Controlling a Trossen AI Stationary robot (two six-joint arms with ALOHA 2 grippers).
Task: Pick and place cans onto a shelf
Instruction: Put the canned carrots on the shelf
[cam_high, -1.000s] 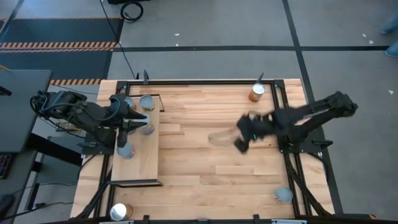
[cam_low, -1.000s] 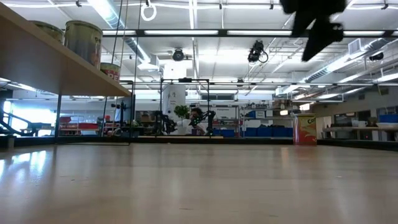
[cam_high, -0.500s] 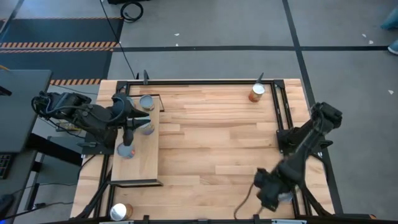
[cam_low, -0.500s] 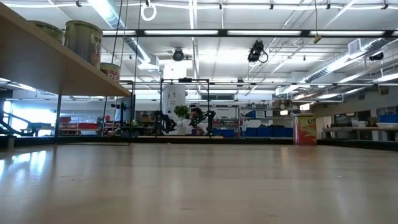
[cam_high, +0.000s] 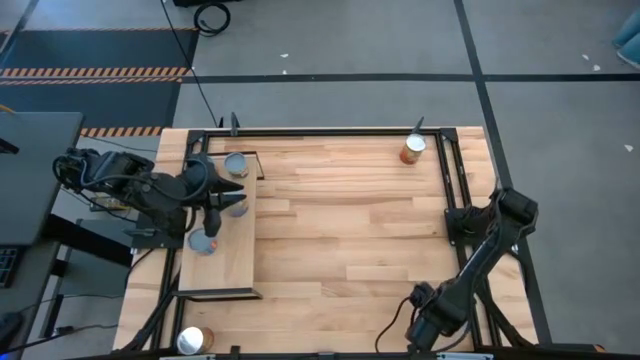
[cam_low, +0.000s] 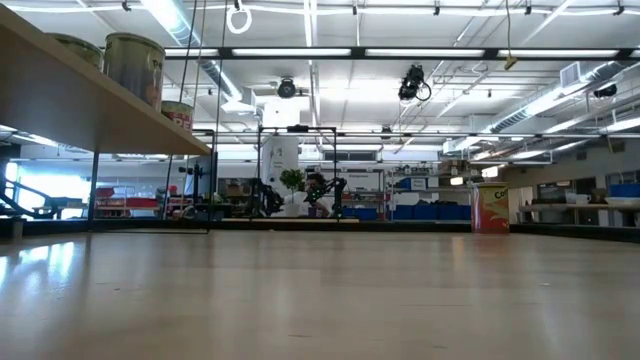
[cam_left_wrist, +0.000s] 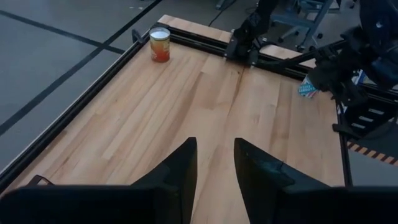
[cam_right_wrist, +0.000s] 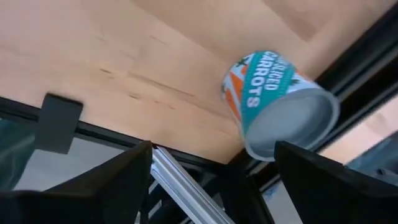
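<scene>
Since half a second ago, the right gripper (cam_high: 428, 328) has been carried further toward the table's (cam_high: 340, 230) near edge, over the carrots can (cam_right_wrist: 278, 102) at the near right corner. Its fingers (cam_right_wrist: 99, 180) are spread wide with nothing held. The left gripper (cam_left_wrist: 214, 163), narrowly parted and empty, is held over the shelf (cam_high: 232, 262), where four cans (cam_high: 236, 164) stand. Another can (cam_high: 412, 149) is seen at the far right.

2 dark arms, black cabling on left arm (cam_high: 120, 185); right arm (cam_high: 480, 255) matte black, jointed.
</scene>
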